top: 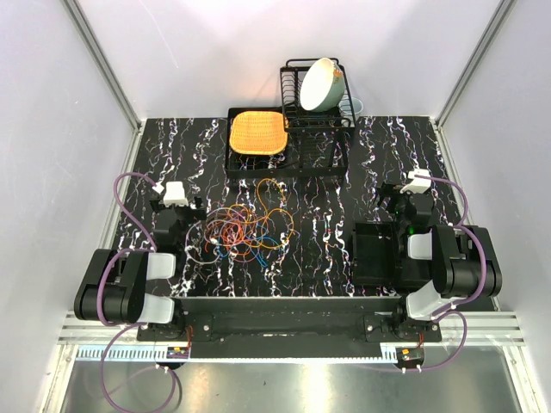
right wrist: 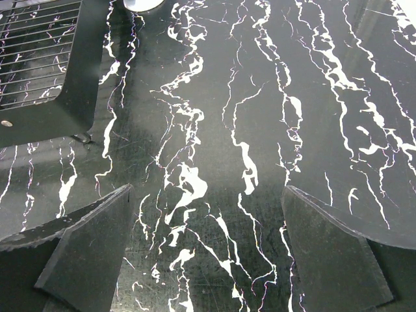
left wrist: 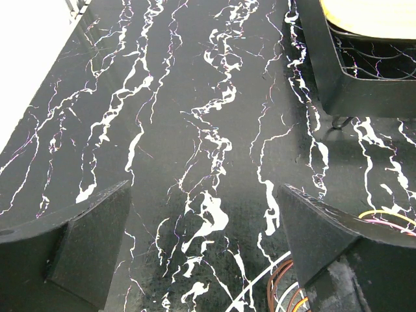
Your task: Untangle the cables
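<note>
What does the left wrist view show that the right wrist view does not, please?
Only the left wrist view: strands of the cables at lower right, and the black tray with its orange mat. Only the right wrist view: the wire-grid rack base. Both: the marbled table, seen between open fingers of the left gripper and right gripper.

Overhead layout.
Cables lie left of centre; tray and dish rack stand side by side at upper centre.
</note>
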